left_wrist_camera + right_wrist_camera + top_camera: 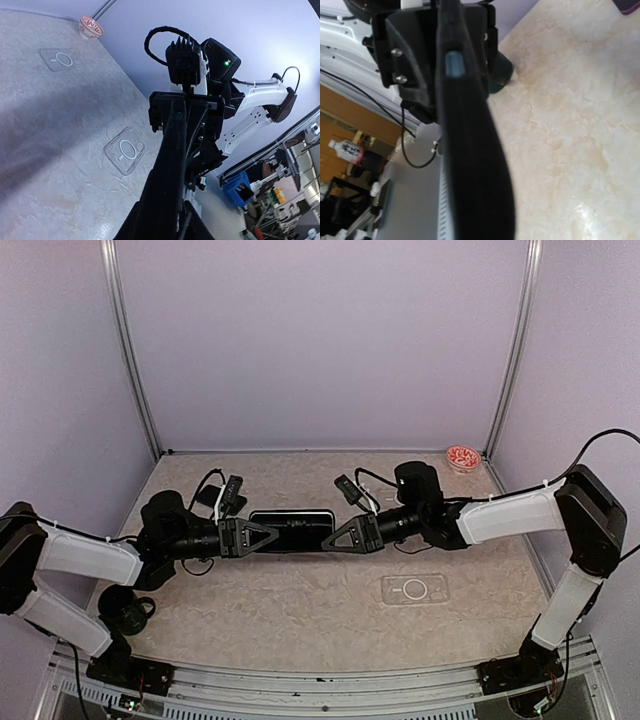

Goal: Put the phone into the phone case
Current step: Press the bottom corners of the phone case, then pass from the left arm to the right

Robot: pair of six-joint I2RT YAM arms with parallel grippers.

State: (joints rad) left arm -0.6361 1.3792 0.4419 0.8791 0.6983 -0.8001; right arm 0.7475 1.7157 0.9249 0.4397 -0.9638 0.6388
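A black phone (291, 532) hangs level above the table, spanning the gap between both arms. My right gripper (330, 536) is shut on its right end. My left gripper (268, 536) has the left end between its fingers; how tightly they close on it does not show. In the left wrist view the phone (170, 170) runs edge-on up to the right gripper (182, 107). The right wrist view shows the phone (470, 150) edge-on, reaching to the left gripper (440, 55). The clear phone case (413, 589) lies flat on the table, in front of the right arm.
A small red-patterned bowl (463, 457) stands at the back right corner. A dark round object (128, 612) sits near the left arm's base. The left wrist view shows two clear cases, one near (125, 150) and one farther (62, 59) by the bowl (91, 26).
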